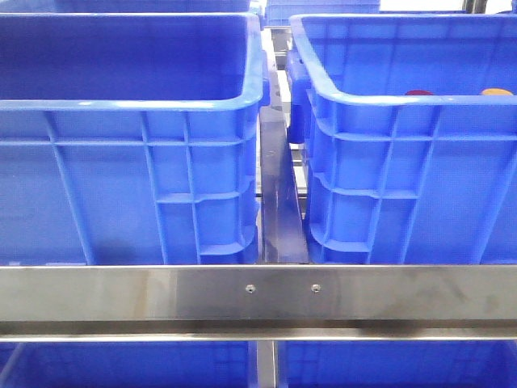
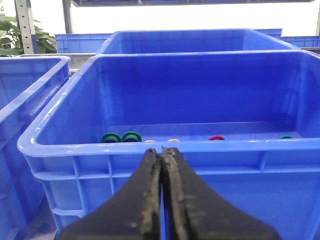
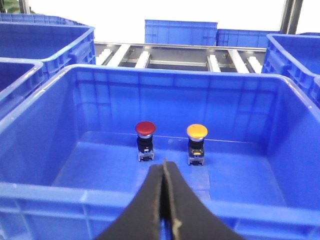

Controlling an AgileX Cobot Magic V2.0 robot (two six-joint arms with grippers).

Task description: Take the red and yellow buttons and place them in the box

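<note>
Red button [image 3: 145, 129] and yellow button [image 3: 197, 131] stand upright, half-hidden behind the crate [image 1: 404, 99] rim in front; both grippers' jaws closed, empty.

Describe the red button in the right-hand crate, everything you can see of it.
The red button has a glossy, domed, round red cap on a narrower black body with a small pale metal base. It stands upright on the floor of the blue crate, toward the far wall, beside the yellow button and apart from it. Nothing grips it; the right gripper is shut, outside the near rim.
</note>
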